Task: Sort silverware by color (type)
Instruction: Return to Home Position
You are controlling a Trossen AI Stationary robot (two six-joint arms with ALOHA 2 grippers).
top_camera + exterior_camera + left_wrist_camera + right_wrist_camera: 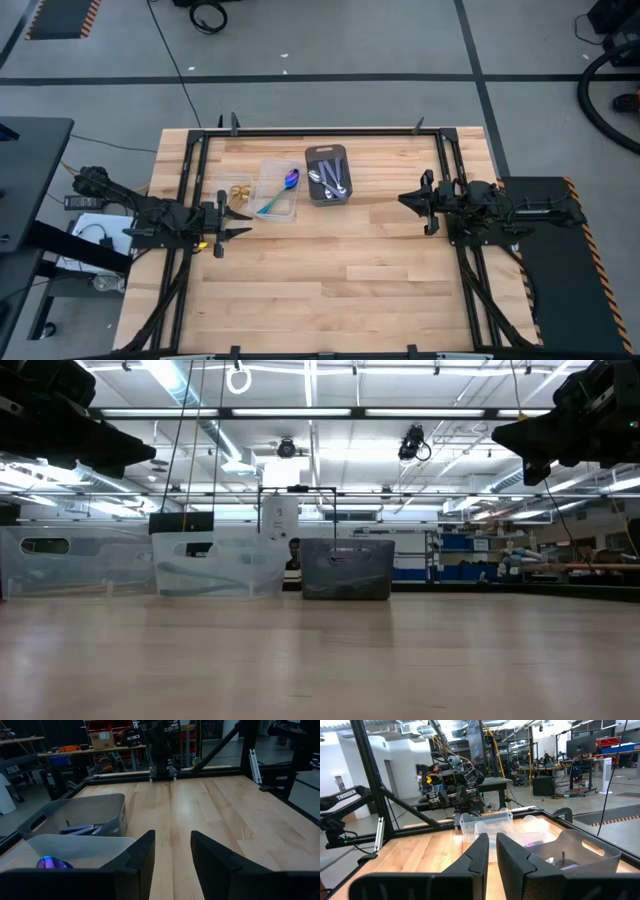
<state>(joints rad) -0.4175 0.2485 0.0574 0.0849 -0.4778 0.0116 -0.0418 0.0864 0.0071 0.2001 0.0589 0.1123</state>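
Silver spoons (331, 180) lie in the dark gray tray (312, 170) at the table's far middle. Left of it stands a clear container (272, 170) with a rainbow spoon (283, 190) in it. Further left, gold spoons (238, 190) lie in a second clear container (70, 560). My left gripper (245, 222) hovers at the table's left, near the clear containers. It is level and open, with nothing between its fingers (142, 852). My right gripper (405, 200) hovers at the table's right, pointing toward the tray. Its fingers (480, 850) stand a narrow gap apart and hold nothing.
A dark metal frame (300, 131) runs along the table's edges. The near half of the wooden table (330, 290) is bare wood. A person (293, 555) shows in the room beyond the far edge.
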